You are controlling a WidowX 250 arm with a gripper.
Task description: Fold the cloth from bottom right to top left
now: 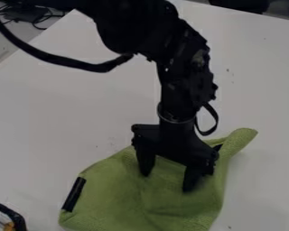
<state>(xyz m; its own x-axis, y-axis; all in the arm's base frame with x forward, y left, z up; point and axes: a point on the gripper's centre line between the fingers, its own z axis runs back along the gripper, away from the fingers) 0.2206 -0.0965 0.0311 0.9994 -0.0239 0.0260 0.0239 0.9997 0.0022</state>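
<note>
The cloth (110, 198) lies on the table (50, 117) beneath the end effector (167, 183), right of an unclear object (11, 214).

Free tabletop (50, 117) either side of the arm (186, 76), cable (62, 62) upper left

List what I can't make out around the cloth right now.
All in the camera view:
Green cloth: lower end cut off by the bottom edge.
Cloth behind the hand: covered by it.
Whether its fingertips touch the cloth: too dark and blurred there.
Object at lower left: cut off by the picture's edge.
</note>
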